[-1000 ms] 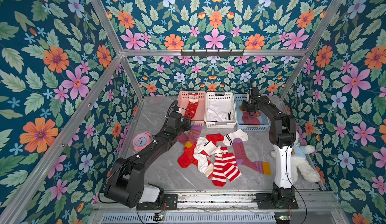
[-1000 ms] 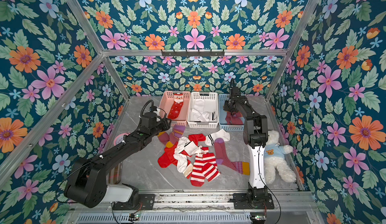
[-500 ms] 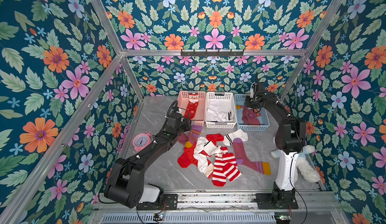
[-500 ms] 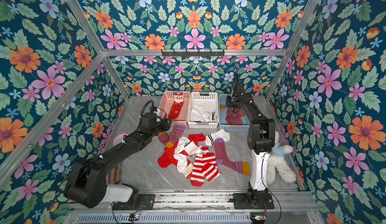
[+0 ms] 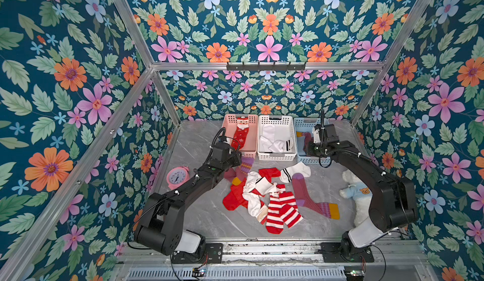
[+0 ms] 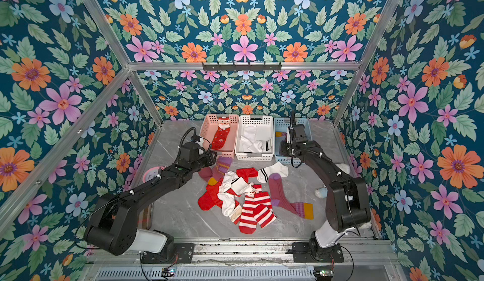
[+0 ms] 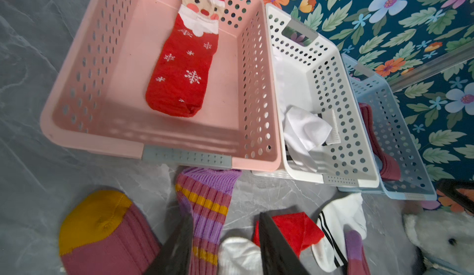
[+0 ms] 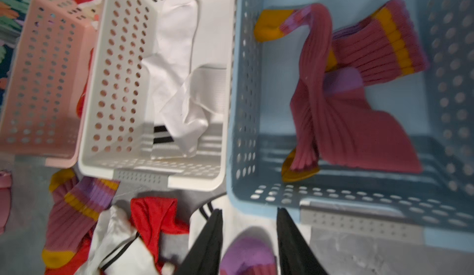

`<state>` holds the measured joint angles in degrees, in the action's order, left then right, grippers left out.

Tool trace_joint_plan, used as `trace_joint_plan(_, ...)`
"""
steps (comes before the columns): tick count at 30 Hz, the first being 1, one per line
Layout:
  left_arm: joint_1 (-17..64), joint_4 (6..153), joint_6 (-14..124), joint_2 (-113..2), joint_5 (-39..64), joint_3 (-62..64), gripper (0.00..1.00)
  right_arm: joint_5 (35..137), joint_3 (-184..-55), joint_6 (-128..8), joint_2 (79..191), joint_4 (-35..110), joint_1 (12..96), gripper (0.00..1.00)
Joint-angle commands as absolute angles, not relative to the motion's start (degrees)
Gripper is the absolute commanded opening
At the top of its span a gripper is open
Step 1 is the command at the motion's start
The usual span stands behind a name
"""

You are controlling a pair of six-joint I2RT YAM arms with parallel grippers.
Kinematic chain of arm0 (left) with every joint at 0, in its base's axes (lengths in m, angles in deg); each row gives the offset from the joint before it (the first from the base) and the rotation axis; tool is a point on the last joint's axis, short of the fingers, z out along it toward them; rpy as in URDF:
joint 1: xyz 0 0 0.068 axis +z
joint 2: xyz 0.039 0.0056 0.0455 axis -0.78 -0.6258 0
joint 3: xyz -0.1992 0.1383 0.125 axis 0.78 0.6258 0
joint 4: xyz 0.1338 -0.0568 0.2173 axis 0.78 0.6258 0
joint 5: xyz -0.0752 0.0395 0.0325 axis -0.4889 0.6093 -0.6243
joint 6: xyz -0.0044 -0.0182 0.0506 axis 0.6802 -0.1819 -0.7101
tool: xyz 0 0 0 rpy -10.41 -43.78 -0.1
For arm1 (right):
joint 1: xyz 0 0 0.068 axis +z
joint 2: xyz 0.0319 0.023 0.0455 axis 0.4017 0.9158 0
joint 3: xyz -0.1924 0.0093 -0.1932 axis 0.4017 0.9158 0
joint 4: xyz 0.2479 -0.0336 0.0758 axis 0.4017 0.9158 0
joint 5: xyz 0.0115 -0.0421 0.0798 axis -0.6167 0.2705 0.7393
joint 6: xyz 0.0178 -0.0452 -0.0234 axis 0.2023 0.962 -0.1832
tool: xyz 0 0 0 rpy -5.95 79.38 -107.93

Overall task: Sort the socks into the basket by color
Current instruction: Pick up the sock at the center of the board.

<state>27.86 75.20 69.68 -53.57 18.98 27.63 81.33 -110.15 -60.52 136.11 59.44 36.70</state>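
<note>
Dark teal wallpaper with large orange, pink and pale blue flowers and green leaves covers the walls (image 5: 78, 83) on every side. Aluminium bars (image 5: 183, 65) frame the corners and cross the back wall, and a black hook rail (image 5: 265, 67) is fixed to the horizontal one. The floor is an evenly lit, grey, marble-patterned slab (image 5: 204, 214) with a metal rail (image 5: 275, 249) along its near edge.

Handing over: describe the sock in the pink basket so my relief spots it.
At the table's back stand three baskets; the pink basket is nearest the left arm. The one sock inside is red with a Santa face and white snowflakes, unlike the plain red socks and striped socks on the table.
</note>
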Motion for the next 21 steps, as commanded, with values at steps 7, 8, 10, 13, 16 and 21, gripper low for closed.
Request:
trace_joint_plan(7,24.79,76.76,71.38,-53.68,23.22,31.05,0.44,82.08,-97.63,-65.62,125.83,53.83,38.5,0.39)
trace_joint_plan(8,24.28,77.21,71.79,-53.34,23.75,31.59,0.44,82.17,-96.87,-65.97,125.21,53.64,38.55,0.39)
trace_joint_plan(10,22.83,78.04,73.0,-52.26,25.09,32.91,0.44,82.3,-95.67,-66.25,124.3,53.61,38.54,0.39)
trace_joint_plan(13,21.05,78.96,74.86,-50.69,26.4,35.12,0.44,82.72,-94.66,-66.82,123.85,53.39,38.54,0.39)
trace_joint_plan(16,19.5,80.33,76.83,-48.71,28.34,37.27,0.43,83.07,-94.12,-67.36,123.93,52.92,38.56,0.39)
trace_joint_plan(21,17.69,81.83,80.65,-43.97,30.51,42.01,0.43,83.35,-93.82,-67.51,124.03,52.71,38.58,0.39)
